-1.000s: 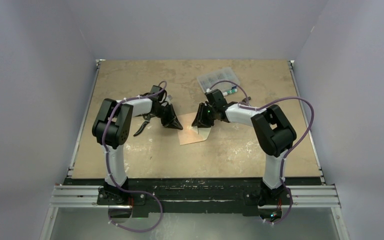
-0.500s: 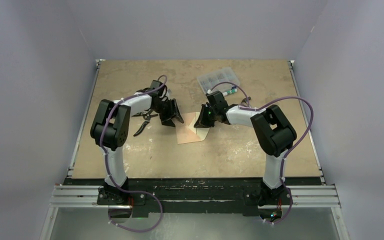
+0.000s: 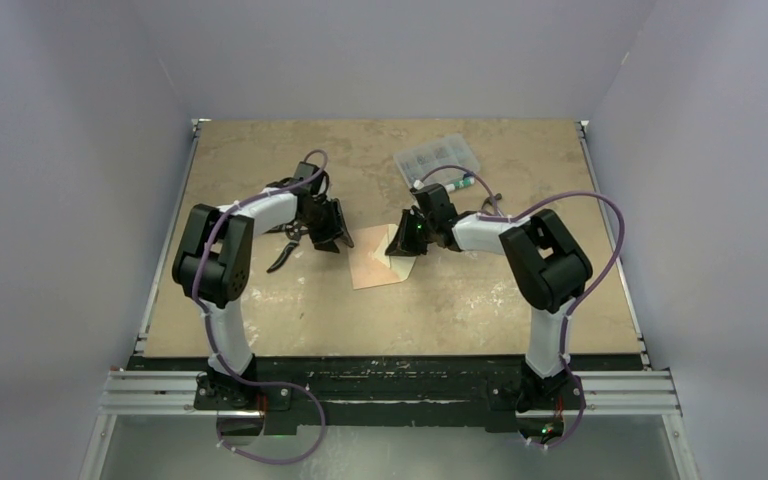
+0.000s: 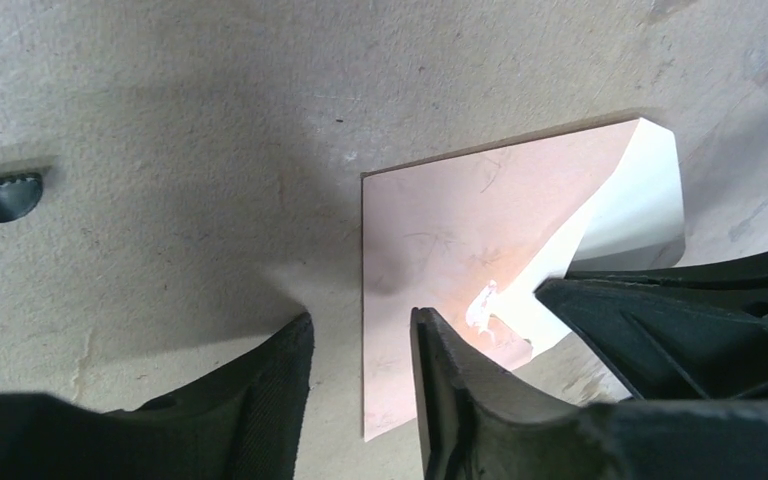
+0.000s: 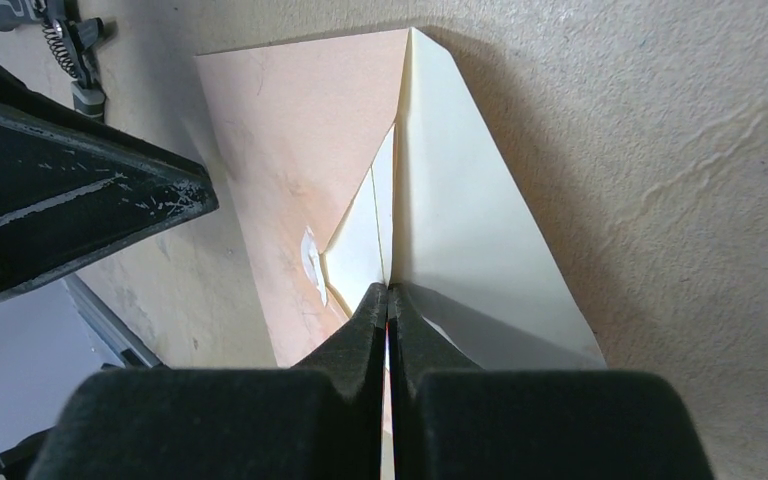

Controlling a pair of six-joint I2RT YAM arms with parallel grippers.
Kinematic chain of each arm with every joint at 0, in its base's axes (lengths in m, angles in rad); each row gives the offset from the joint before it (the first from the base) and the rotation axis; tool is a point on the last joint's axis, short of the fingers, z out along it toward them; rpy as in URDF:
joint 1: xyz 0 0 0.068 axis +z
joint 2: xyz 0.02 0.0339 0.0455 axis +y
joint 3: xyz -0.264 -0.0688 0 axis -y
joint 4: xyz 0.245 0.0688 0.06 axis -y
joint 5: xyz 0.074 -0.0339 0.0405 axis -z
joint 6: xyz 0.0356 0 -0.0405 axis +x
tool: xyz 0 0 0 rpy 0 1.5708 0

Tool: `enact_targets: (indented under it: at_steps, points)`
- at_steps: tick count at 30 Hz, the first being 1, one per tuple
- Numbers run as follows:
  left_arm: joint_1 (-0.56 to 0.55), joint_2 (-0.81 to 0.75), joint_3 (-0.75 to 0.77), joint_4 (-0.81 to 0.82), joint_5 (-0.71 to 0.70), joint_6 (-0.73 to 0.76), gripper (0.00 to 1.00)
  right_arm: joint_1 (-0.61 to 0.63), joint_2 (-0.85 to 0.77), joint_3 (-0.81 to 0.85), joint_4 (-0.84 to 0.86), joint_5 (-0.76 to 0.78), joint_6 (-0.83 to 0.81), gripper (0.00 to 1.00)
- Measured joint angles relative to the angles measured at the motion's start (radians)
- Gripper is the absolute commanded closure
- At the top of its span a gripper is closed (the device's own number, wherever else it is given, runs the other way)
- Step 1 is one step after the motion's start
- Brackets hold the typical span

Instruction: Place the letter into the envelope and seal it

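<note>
Flat salmon envelope (image 3: 372, 270), cream flap (image 5: 460, 200) up

Both arms bent inward, wrists low. Jaws of the left pincer (image 4: 362, 322) parted, nothing held. The right pincer (image 5: 389, 292) pinched tight, seemingly on the envelope (image 5: 290, 140) flap.

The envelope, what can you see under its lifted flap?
Under the flap, pinched up by the right gripper, only the envelope's salmon face and a small white patch on it show. The pocket's inside is covered, so any letter there cannot be seen.
</note>
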Motion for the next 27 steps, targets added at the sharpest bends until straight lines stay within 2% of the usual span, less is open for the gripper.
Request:
enact_targets:
  at_steps: [19,27]
  points:
    - [0.008,0.007,-0.042,0.079,0.080,-0.041,0.68,-0.006,0.060,0.032,0.053,-0.108,-0.031,1.00]
    - [0.008,0.010,-0.039,0.076,0.079,-0.040,0.68,-0.004,0.066,0.050,0.034,-0.100,-0.036,1.00]
